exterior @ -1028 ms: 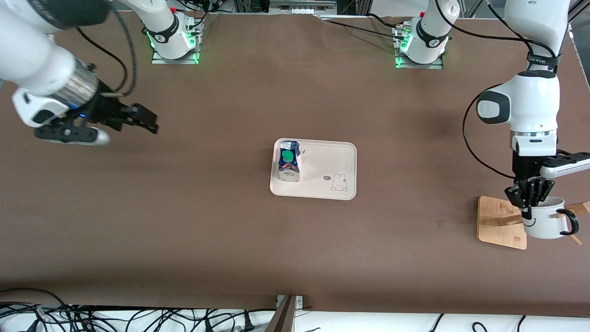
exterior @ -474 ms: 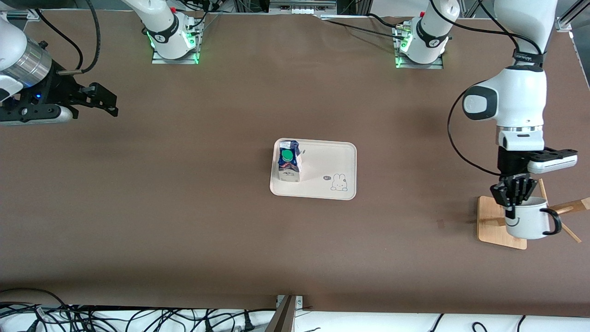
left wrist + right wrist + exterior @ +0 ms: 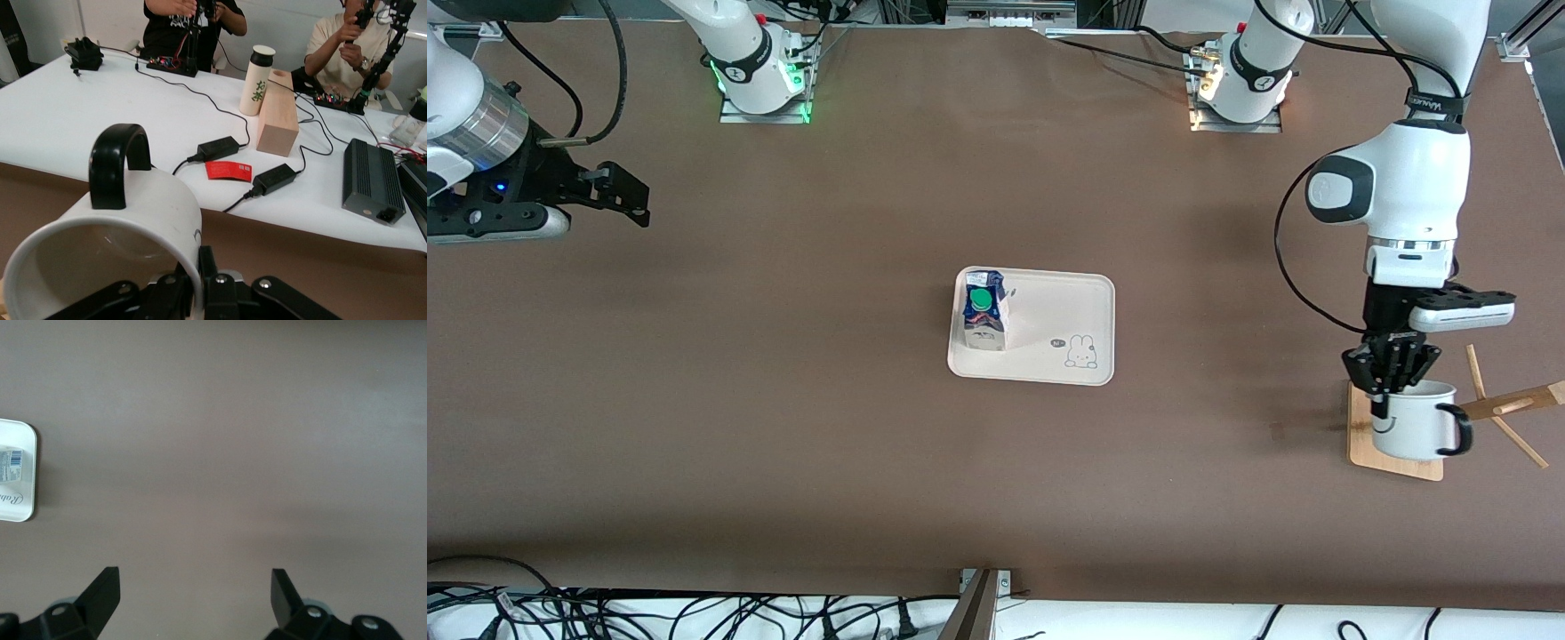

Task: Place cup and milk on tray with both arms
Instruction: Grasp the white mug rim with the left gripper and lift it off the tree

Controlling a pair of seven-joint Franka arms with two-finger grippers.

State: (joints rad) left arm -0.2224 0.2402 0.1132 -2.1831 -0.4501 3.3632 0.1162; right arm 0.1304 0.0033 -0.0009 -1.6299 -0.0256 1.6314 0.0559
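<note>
The right end effector point(image 3: 630, 188) hangs in the air over the bench point(image 3: 783, 400) at the right arm's end, close to the edge where the arm bases stand. Its two fingers point(image 3: 103, 590) are spread wide apart with nothing between them, and the right wrist view shows only bare brown surface under them, with a corner of the tray point(image 3: 15, 473) at the margin.

At the middle of the bench lies the cream tray point(image 3: 1067, 307), flat, with a small rabbit drawing point(image 3: 1082, 352) at the corner nearest the front camera and the left arm's end. The milk carton point(image 3: 985, 310) stands upright on the tray, against the short side toward the right arm's end, its green cap point(image 3: 982, 299) facing up.

Near the left arm's end, toward the bench edge nearest the front camera, the left end effector point(image 3: 1392, 378) is clamped on the rim of the white cup point(image 3: 1412, 427), one finger point(image 3: 207, 267) inside the mouth and the other outside the wall. The cup is upright over the bamboo rack base point(image 3: 1362, 444), its black handle point(image 3: 1458, 428) pointing toward the left arm's end; whether its bottom touches the base cannot be told. A slanted wooden peg point(image 3: 1516, 404) of the rack shows just beside the handle.
</note>
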